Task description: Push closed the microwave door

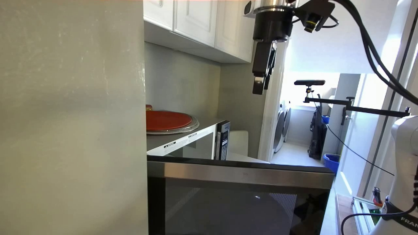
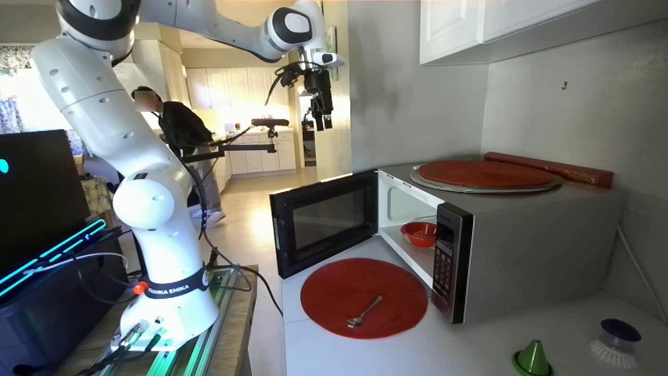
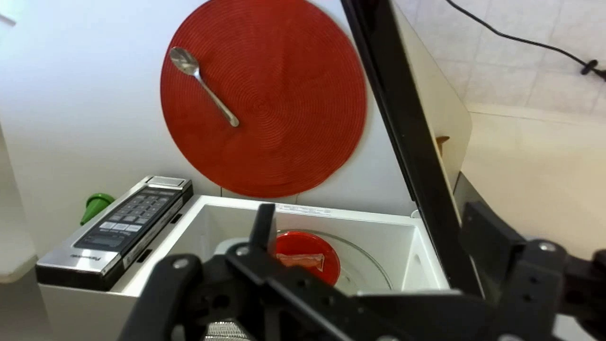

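Note:
The microwave door (image 2: 326,222) is swung wide out from the microwave (image 2: 537,250), its dark window and black inner frame showing. In an exterior view, the glossy outer face of the microwave door (image 1: 241,205) fills the lower middle under a steel rim. My gripper (image 1: 262,89) points down, high above the microwave and apart from the door. Seen from the wrist, the gripper (image 3: 374,222) is open, with nothing held between its spread fingers. The door's black edge (image 3: 412,142) runs down toward the right finger in that view, well below it.
A red bowl (image 2: 419,234) is inside the microwave. On the counter before it lies a red round mat (image 2: 365,282) with a spoon (image 2: 365,312). A red disc (image 2: 485,173) rests on top of the microwave. White cabinets (image 1: 196,19) hang above. A wall (image 1: 72,117) stands close by.

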### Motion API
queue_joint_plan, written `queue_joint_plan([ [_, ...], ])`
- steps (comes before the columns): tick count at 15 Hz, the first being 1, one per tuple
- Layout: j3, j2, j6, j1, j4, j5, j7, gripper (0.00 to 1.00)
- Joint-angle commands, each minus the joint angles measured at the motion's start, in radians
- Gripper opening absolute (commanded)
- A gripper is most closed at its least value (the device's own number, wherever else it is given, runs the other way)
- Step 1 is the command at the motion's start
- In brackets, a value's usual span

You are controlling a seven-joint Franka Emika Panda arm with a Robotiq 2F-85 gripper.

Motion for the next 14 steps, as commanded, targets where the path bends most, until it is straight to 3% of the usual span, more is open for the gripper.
queue_joint_plan([
  [1, -0.011, -0.083, 0.022, 0.007, -0.067, 0.116, 0.141, 1.0],
  [7, 0.034, -0.218, 0.061, 0.012, -0.207, 0.194, 0.354, 1.0],
  [14, 0.092, -0.256, 0.191, 0.082, -0.422, 0.268, 0.425, 1.0],
])
